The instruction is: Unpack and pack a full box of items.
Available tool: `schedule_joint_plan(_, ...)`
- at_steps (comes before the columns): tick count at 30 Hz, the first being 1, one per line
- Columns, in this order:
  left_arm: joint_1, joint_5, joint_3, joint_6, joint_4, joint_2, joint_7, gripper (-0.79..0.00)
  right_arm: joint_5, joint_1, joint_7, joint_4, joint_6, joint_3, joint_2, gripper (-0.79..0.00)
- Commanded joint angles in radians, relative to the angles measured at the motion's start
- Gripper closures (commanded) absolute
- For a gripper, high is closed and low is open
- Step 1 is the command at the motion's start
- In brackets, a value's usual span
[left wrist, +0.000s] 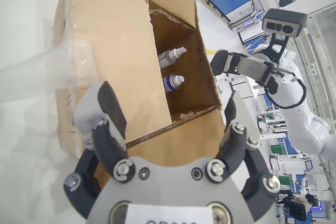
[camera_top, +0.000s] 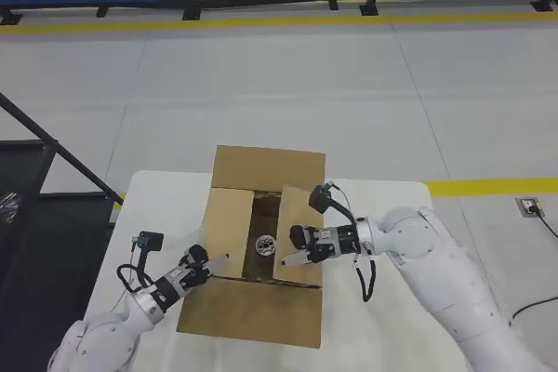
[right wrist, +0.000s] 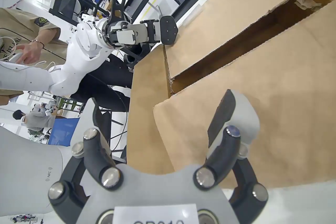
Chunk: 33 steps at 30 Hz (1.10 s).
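A brown cardboard box (camera_top: 260,314) sits mid-table with its front and far flaps folded outward and its two side flaps folded inward over the opening. Through the gap between them a can top (camera_top: 264,245) shows. In the left wrist view a white spray bottle (left wrist: 172,55) and a blue-labelled spray can (left wrist: 172,82) lie inside the box (left wrist: 110,33). My left gripper (camera_top: 203,259) (left wrist: 168,90) is open at the near corner of the left flap. My right gripper (camera_top: 293,249) (right wrist: 162,101) is open, its fingers on either side of the right flap's (right wrist: 262,83) edge.
The white table (camera_top: 158,205) has free room on both sides of the box. Loose clear tape (left wrist: 52,64) hangs off the box's left side. A black frame (camera_top: 37,139) and dark mat stand left of the table.
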Motion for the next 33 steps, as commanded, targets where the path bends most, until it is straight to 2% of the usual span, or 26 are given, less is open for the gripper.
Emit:
schedule_joint_plan(1, 0.004, -0.002, -0.003, -0.002, -0.002, 0.001, 0.001, -0.785, -0.005, 0.033, 0.001, 0.042, 0.007, -0.039, -0.012, -0.785)
schedule_joint_plan(7, 0.016, -0.014, -0.02, -0.005, -0.014, 0.006, 0.003, -0.785, -0.05, 0.11, -0.03, 0.124, 0.043, -0.141, -0.055, -0.785)
schedule_joint_plan(15, 0.016, -0.008, -0.021, -0.003, -0.001, 0.011, 0.015, -0.785, -0.09, 0.152, -0.055, 0.172, 0.039, -0.201, -0.083, -0.785)
schedule_joint_plan(27, 0.01, 0.02, 0.005, 0.0, 0.015, 0.015, 0.034, -0.785, -0.15, 0.131, -0.091, 0.122, 0.012, -0.188, -0.073, -0.785)
schedule_joint_plan(33, 0.047, 0.011, -0.049, -0.028, -0.064, 0.02, 0.086, -0.785, -0.198, 0.119, -0.144, 0.077, 0.034, -0.152, -0.058, -0.785)
